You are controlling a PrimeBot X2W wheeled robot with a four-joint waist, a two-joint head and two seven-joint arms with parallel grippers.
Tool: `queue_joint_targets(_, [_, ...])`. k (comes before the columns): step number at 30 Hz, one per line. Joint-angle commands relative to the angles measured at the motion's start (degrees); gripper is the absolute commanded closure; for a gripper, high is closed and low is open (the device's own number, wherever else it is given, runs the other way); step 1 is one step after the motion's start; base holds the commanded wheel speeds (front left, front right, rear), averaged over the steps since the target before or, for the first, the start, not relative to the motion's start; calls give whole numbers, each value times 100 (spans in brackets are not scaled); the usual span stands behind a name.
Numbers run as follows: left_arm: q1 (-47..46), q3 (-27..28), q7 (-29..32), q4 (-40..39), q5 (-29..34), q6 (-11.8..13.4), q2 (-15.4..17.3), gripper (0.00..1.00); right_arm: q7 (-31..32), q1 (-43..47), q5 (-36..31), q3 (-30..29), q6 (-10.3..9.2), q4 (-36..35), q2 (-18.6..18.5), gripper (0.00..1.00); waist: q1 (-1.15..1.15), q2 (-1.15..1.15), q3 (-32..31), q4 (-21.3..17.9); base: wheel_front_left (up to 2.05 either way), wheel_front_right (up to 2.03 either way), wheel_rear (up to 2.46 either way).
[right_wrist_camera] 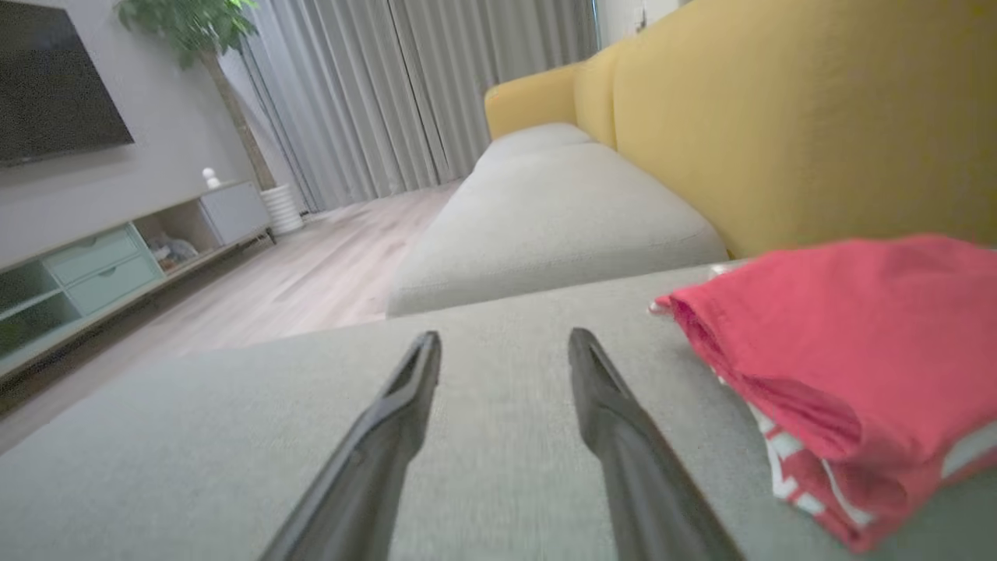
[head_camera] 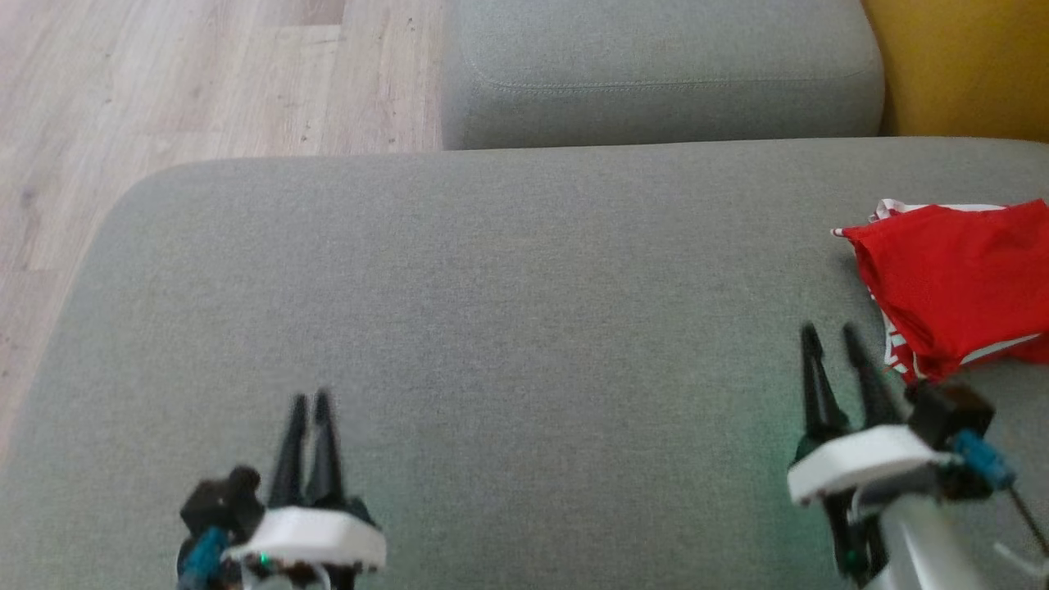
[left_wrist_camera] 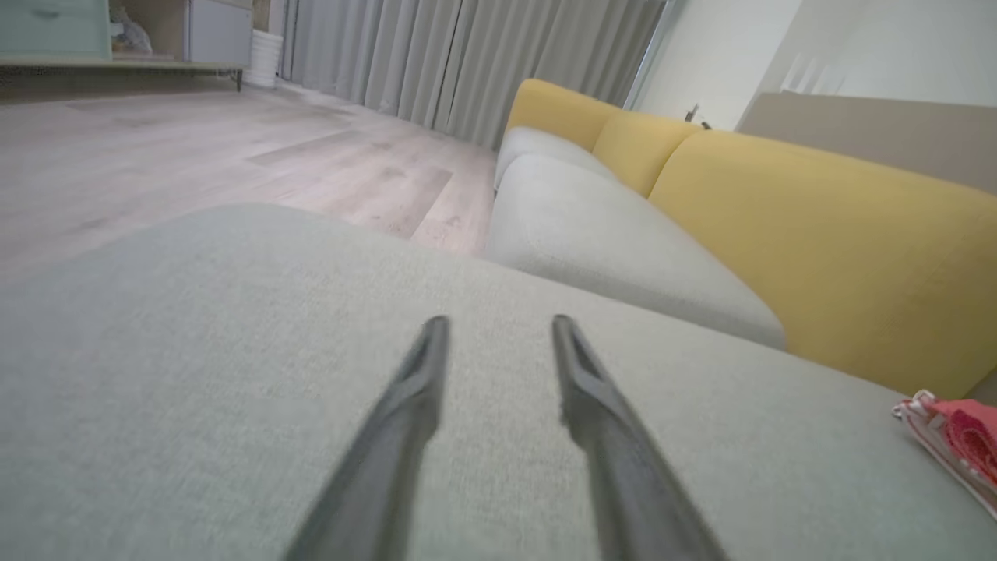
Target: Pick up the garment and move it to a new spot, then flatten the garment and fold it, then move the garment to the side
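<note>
Where right jaws gape, garment (head_camera: 951,279) — just beside

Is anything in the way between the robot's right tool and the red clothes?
No, nothing visible is. Only bare grey sofa cushion lies between the right tool and the folded red garment, which sits just ahead of the tool and to its right.

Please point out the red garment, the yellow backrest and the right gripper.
red garment (head_camera: 951,279), head view, middle of its top layer.
yellow backrest (right_wrist_camera: 779,117), right wrist view, its front face.
right gripper (head_camera: 829,330), head view, midway between its fingertips.
</note>
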Motion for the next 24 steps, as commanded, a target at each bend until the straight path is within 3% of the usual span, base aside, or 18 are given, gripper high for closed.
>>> queue_joint_targets(1, [17,2,12,49,-7,-1,-2,100,5,16,7,-2,0,48,2,100,0,0,0,0,0,0,0])
queue_joint_targets(24, [30,329,403,11,-1215,-156,2,100,381,142,1451,-130,-2,-107,6,100,0,0,24,-47,0,0,0])
